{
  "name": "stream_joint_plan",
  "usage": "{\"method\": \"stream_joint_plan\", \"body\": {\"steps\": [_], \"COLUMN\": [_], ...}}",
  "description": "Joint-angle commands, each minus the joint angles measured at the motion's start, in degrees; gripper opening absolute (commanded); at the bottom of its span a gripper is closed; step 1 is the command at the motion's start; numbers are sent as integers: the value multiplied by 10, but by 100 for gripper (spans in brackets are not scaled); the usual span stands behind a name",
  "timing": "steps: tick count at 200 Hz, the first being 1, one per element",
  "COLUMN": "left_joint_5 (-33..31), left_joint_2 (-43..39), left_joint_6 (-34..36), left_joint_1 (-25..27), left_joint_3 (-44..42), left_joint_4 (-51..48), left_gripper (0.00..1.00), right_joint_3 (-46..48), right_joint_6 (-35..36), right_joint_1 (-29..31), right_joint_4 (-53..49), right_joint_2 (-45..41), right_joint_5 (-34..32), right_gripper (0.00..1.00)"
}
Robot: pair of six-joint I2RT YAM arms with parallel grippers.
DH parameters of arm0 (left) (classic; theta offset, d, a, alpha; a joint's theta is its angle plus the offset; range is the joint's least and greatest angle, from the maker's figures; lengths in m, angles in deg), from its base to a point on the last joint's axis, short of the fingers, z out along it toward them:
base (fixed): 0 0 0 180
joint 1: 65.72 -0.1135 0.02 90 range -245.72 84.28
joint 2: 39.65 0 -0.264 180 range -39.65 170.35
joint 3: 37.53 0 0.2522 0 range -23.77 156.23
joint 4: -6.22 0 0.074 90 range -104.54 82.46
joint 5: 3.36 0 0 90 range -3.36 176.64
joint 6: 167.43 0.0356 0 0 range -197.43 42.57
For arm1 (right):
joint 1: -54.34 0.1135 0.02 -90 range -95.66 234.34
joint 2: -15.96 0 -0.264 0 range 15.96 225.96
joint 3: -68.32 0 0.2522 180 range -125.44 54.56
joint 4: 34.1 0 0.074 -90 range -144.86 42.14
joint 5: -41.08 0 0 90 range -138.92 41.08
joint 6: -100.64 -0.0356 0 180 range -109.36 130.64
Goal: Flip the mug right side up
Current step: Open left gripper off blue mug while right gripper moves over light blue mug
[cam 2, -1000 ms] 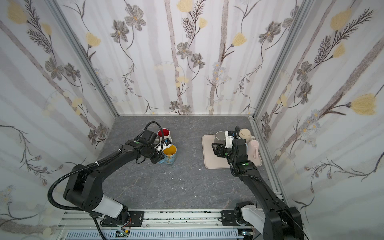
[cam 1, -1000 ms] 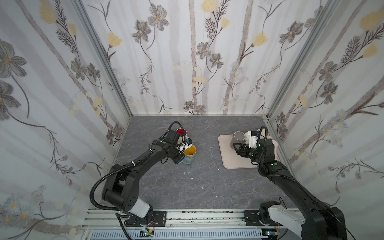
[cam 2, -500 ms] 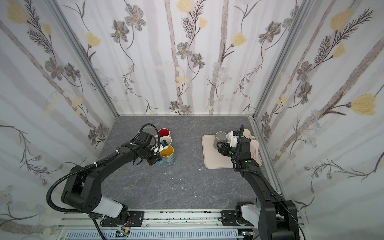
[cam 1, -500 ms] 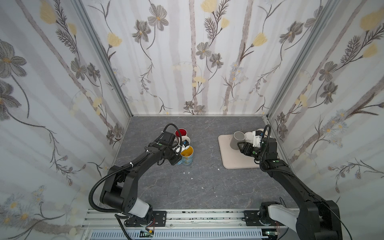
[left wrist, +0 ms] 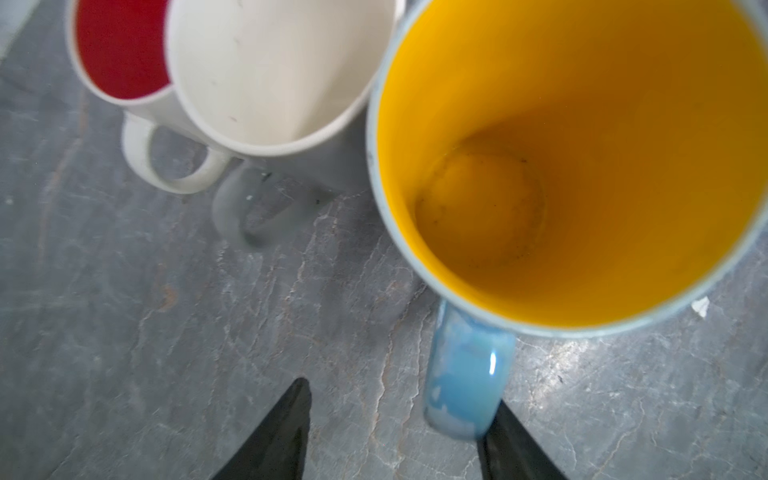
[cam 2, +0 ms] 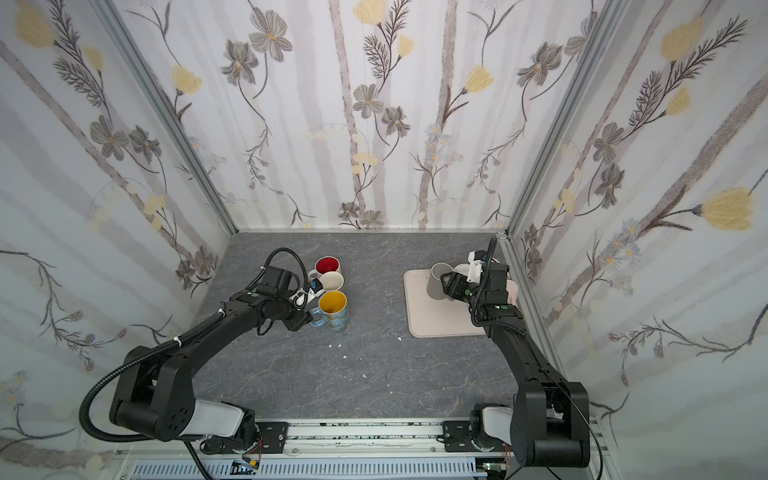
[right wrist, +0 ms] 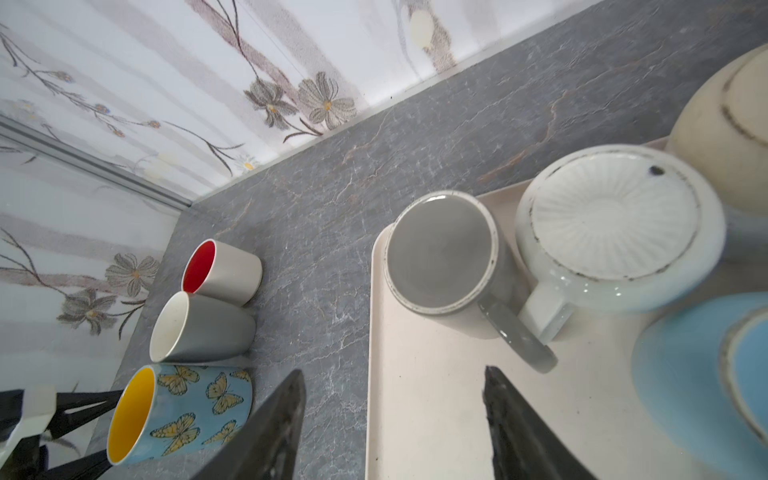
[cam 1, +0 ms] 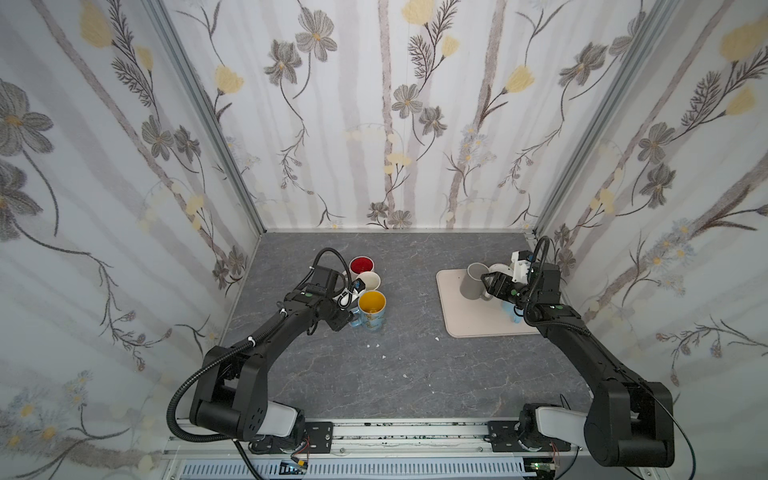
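**Left fingers off the butterfly mug; right fingers back at the grey mug's handle**

The left gripper (left wrist: 399, 405) pinched the handle of the butterfly mug (left wrist: 582, 166) a second ago. It has since spread its fingers, and the mug stands mouth up on the table (left wrist: 166, 311). The right gripper (right wrist: 392, 376) drew back and has come forward again to the grey mug (right wrist: 440, 249).

In both top views the left fingertips are lost under the wrist. The right fingertips merge with the dark gripper body. A blue mug (right wrist: 706, 374) and a cream mug (right wrist: 727, 104) are cut off at the edge of the right wrist view.

The left arm reaches low and forward. The butterfly mug's handle lies between its fingers, hard by one and well clear of the other; whether it touches cannot be told. Beyond the fingertips stand a white-lined mug (left wrist: 270, 70) and a red-lined mug (left wrist: 120, 45).

The right arm stretches over the tray (right wrist: 415, 415) with its fingers spread and nothing between them. The grey mug stands upside down just ahead of them. Its handle points back near one fingertip without touching it.
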Motion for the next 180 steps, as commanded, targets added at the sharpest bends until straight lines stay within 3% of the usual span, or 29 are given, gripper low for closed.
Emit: {"method": "stream_joint_plan", "body": {"steps": [1,60,74,109,147,180], "left_joint_5": [-11,-32,-41,-33,-18,53], "left_joint_2": [-35,-156,-174,-187,-162,-81], "left_joint_6": [4,-25,-45,-99,-248,-326], "left_joint_1": [-2,-4,-6,-8,-11,-8], "left_joint_3": [-13,-73,-82,-86,-53,61], "left_joint_4": [38,157,187,230,229,101], "left_gripper": [65,89,100,100,100,100], "right_joint_3": [-14,-10,12,64,85,47], "right_joint_6": [8,42,48,42,33,40], "right_joint_1": [-16,-26,-26,-26,-27,-26], "right_joint_4": [-37,-139,-144,-143,-118,-136], "right_joint_2": [-3,-75,-104,-138,-102,-45], "right_joint_5": [-25,-182,-220,-274,-279,-278], "right_gripper": [67,68,69,70,63,62]}}
